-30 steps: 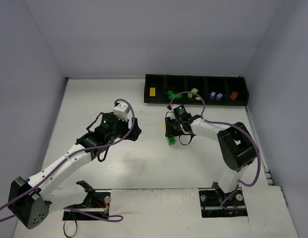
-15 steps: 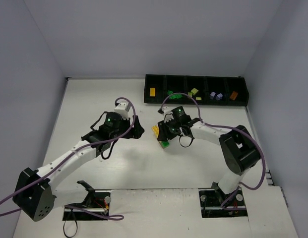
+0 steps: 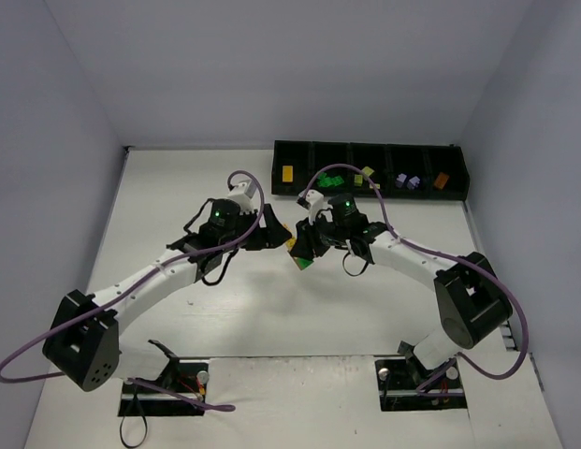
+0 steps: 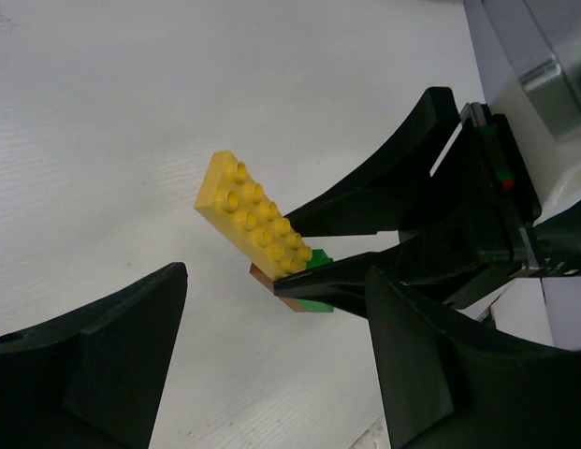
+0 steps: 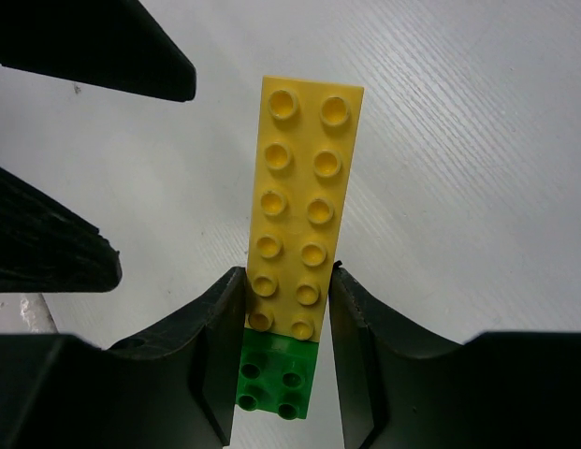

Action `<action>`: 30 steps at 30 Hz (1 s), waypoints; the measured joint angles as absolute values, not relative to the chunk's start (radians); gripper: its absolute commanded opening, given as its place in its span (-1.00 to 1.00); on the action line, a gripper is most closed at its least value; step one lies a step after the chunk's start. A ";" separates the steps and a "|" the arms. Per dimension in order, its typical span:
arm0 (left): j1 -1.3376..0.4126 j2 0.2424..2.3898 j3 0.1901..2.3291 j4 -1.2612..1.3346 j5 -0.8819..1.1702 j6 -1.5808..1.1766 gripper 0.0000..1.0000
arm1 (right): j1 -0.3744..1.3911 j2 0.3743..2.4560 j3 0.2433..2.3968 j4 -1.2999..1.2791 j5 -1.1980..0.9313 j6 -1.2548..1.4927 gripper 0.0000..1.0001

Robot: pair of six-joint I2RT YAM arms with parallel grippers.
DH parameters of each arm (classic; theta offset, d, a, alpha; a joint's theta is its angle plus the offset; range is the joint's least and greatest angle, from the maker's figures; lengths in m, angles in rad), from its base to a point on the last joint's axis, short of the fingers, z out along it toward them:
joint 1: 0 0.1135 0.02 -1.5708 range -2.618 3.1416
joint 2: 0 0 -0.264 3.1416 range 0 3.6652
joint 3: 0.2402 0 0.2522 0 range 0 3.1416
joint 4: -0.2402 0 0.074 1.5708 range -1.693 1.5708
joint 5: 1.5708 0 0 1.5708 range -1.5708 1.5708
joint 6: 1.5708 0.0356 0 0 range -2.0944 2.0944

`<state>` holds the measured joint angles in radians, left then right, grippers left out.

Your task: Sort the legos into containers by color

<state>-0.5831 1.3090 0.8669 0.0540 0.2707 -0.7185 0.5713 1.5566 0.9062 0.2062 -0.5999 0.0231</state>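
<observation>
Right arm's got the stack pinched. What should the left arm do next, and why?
Probably ease the open left end effector forward to straddle the free end of the yellow plate. The right end effector is shut on the stack at the other end, leaving the plate's tip unheld.

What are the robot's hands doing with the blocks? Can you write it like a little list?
Right gripper: shut on the block stack
Stack parts: yellow brick, green brick, brown brick, joined together
Left gripper: open, near the stack, not touching it
Tray: by the far wall, loose bricks inside
</observation>
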 measured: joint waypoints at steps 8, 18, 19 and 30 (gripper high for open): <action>-0.583 1.349 0.899 0.079 0.272 -0.753 0.27 | 0.571 1.553 0.907 0.208 -0.637 0.021 -0.90; -0.583 1.399 0.909 0.080 0.231 -0.790 0.14 | 0.571 1.524 0.907 0.221 -0.647 0.021 -0.89; -0.583 1.401 0.910 0.080 0.231 -0.793 0.10 | 0.571 1.523 0.908 0.221 -0.649 0.021 -0.89; -0.583 1.424 0.911 0.131 0.265 -0.836 -0.07 | 0.571 1.523 0.908 0.242 -0.663 0.024 -0.88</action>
<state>-0.5831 1.4239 0.9108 0.1314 0.2646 -0.8356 0.5713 1.5227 0.9081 0.2424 -0.6628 0.0242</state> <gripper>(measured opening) 0.470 0.344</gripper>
